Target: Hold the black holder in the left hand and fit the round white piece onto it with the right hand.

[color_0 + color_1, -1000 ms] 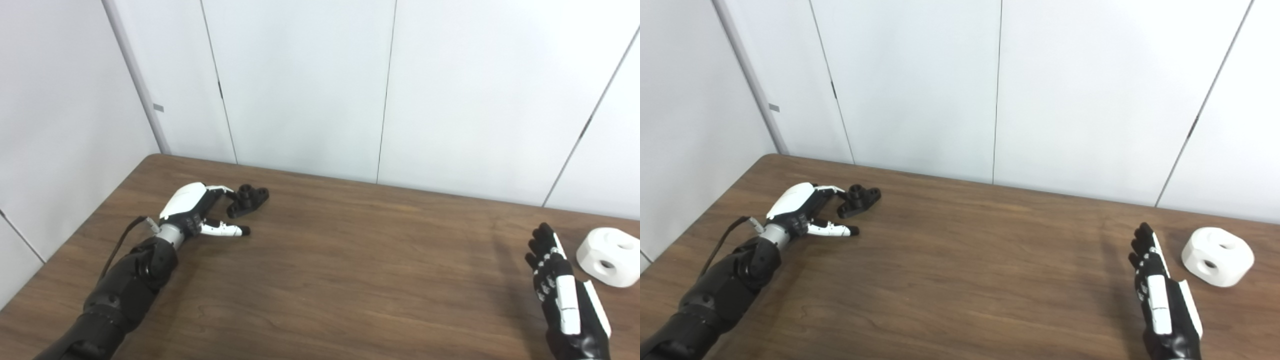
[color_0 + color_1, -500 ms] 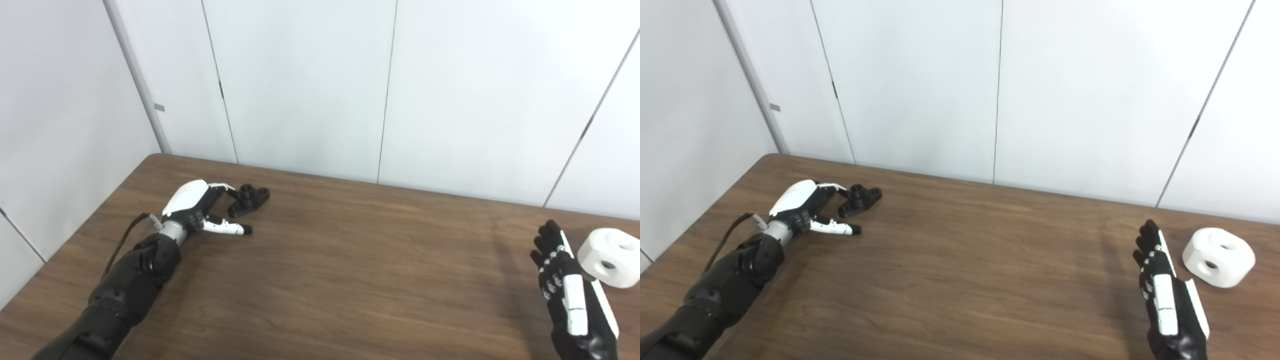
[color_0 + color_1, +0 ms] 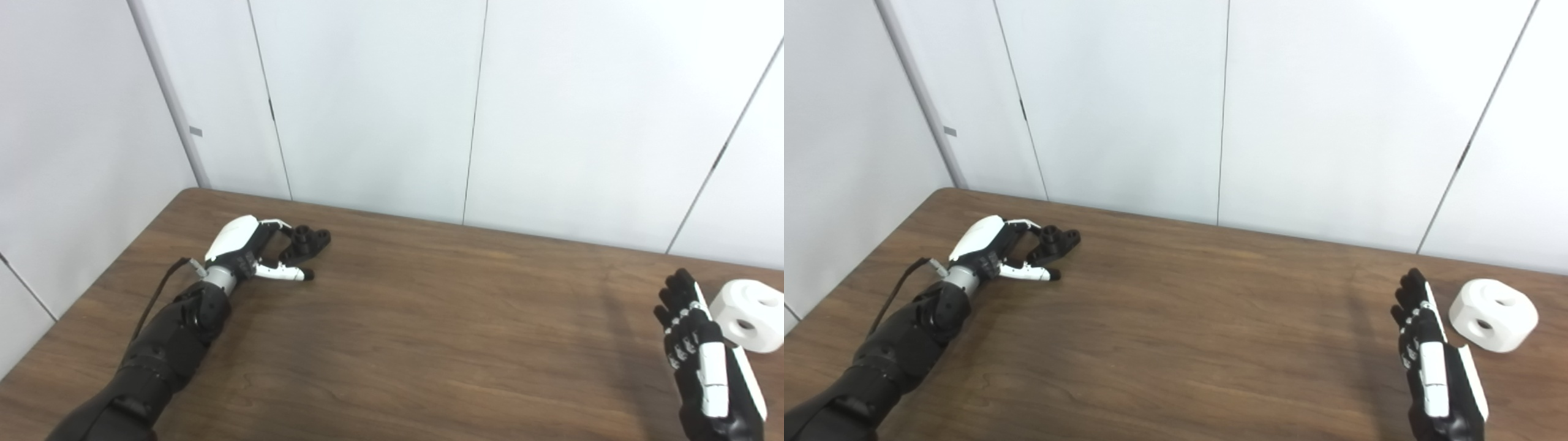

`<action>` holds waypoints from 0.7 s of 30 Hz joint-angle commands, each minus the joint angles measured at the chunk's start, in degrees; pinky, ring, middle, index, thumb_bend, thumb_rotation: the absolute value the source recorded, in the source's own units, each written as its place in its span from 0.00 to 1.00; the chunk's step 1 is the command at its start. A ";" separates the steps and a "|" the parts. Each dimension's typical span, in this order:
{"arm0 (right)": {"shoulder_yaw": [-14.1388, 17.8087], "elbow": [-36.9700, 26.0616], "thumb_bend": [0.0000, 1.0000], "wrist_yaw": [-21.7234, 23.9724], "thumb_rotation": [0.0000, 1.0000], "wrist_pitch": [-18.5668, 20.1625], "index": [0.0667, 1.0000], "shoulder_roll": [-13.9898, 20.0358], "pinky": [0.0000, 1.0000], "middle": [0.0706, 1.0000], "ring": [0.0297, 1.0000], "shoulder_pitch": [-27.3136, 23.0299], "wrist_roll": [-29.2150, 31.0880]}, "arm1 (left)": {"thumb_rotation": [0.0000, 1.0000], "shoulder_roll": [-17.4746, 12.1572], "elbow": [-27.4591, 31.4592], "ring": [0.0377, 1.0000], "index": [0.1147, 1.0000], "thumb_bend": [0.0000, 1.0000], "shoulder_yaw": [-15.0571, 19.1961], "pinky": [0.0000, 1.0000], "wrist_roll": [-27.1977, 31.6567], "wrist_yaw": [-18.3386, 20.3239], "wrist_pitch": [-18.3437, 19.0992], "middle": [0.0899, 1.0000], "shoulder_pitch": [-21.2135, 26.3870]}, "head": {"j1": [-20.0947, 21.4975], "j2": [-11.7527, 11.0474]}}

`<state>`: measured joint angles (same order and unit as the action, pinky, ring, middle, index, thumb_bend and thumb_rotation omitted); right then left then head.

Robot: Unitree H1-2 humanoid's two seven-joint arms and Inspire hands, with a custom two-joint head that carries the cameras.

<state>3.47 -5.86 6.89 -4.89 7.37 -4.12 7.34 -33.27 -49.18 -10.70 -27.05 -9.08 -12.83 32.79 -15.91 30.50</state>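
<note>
Black holder (image 3: 304, 242) lies near the table's (image 3: 429, 318) far-left corner; left hand (image 3: 248, 248) spread around it, prob. not yet gripping. Round white piece (image 3: 1493, 313) sits by the right edge; right hand (image 3: 1433, 367) flat, unclenched, just beside. Both look rigid, light plastic; grip outer walls.

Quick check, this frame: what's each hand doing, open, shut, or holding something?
Left hand: open, fingers spread around the black holder, not lifted.
Right hand: open, empty, beside the round white piece.

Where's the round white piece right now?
The round white piece lies on the table at its far right, just beyond the open right hand, untouched.
</note>
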 commanded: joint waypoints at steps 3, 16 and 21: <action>0.27 -2.93 0.58 -0.35 0.98 -0.31 1.00 -0.19 1.00 1.00 1.00 -1.15 0.59 | 0.12 0.17 -2.07 0.84 0.48 0.71 -1.36 0.95 -1.42 -2.34 -2.56 0.74 1.66 | 0.35 0.12; 0.44 -6.20 0.61 -0.37 0.98 1.27 1.00 -0.13 1.00 1.00 1.00 -2.26 0.93 | 0.05 -0.86 -3.15 0.81 0.42 0.52 -3.34 0.95 -2.33 -5.28 -6.98 0.65 2.93 | 0.41 0.28; 0.40 -6.90 0.62 -0.49 0.98 1.40 1.00 -0.49 1.00 1.00 1.00 -1.91 1.13 | 0.05 -0.96 -1.81 0.80 0.42 0.52 -3.07 0.95 -1.96 -4.54 -7.00 0.64 2.46 | 0.77 0.49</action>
<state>3.55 -10.19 6.64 -2.34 7.04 -4.53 7.62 -33.22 -51.89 -13.52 -28.71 -14.59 -18.95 33.93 -15.12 30.94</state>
